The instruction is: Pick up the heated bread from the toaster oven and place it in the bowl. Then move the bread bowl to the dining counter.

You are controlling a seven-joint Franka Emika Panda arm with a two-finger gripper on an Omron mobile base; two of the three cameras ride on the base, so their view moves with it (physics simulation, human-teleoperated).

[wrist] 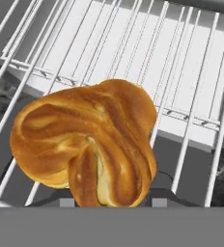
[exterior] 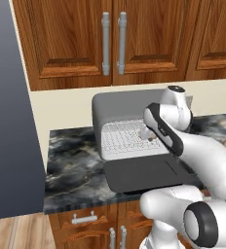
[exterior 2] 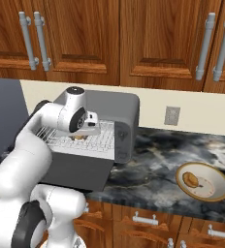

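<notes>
Golden-brown heated bread, one knotted roll, held on the white wire rack of the grey toaster oven (exterior: pixel 116 104). Left base view: oven stands on the dark marbled counter (exterior: pixel 71 155) under wooden cabinets (exterior: pixel 110 39), its flat dark door (exterior: pixel 144 174) dropped open; the arm reaches over the door onto the wire rack (exterior: pixel 120 138), and the gripper (exterior: pixel 148 134) is largely hidden behind the wrist. Right base view: the gripper (exterior 2: pixel 80 135) sits low on the rack with a brown scrap of the bread (exterior 2: pixel 79 138) beneath it; the beige bowl (exterior 2: pixel 203 181) lies well apart to the right on the same counter, already holding a small brown piece. Hand view: the bread (wrist: pixel 85 140) looms close, the fingertips showing as grey pads on either side of it; jaws appear drawn in to a middling gap about the roll, likely a grip, though contact itself is unseen. Handling, judged: light, soft, compressible crust, somewhat glossy; best taken across the plump middle with gentle pressure, lifted clear of the wires.
</notes>
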